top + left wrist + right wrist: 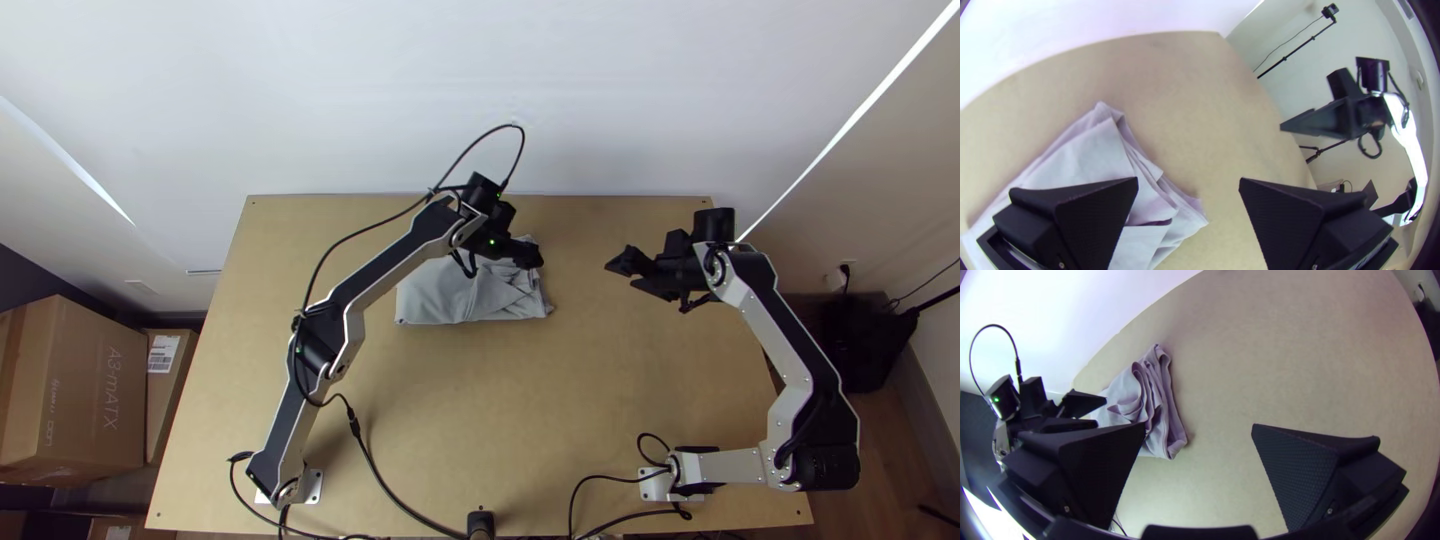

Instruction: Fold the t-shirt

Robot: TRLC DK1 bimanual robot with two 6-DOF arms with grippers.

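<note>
I hold my left tool (537, 256) wide open over the folded, rumpled shirt (440, 295) on the worktop (450, 400); my right tool (621, 274), also released, hangs well apart.

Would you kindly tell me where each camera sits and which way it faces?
Top view: high over the table's near edge, facing steeply down; left arm and right arm show.
Left wrist view: on the left wrist, facing the table and T-shirt past the left claw, right arm farther off.
Right wrist view: on the right wrist, facing the table past the right claw, left claw farther off.
All share the T-shirt.
</note>
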